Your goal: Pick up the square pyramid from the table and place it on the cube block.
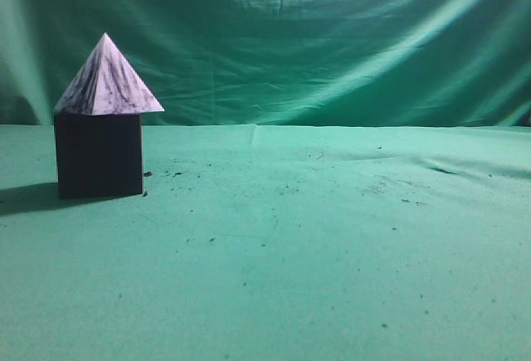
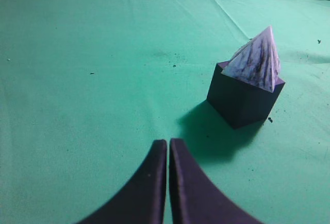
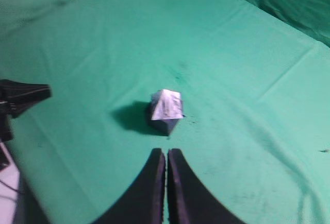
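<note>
Over by the table's left edge, the square pyramid sits upright on top of the cube block, base slightly overhanging. The left gripper hangs near the stack, its 2 fingers pressed together, holding nothing. The right gripper, further off, is likewise closed and empty.

Open table all around; only the pyramid-topped cube block obstructs, seemingly.
</note>
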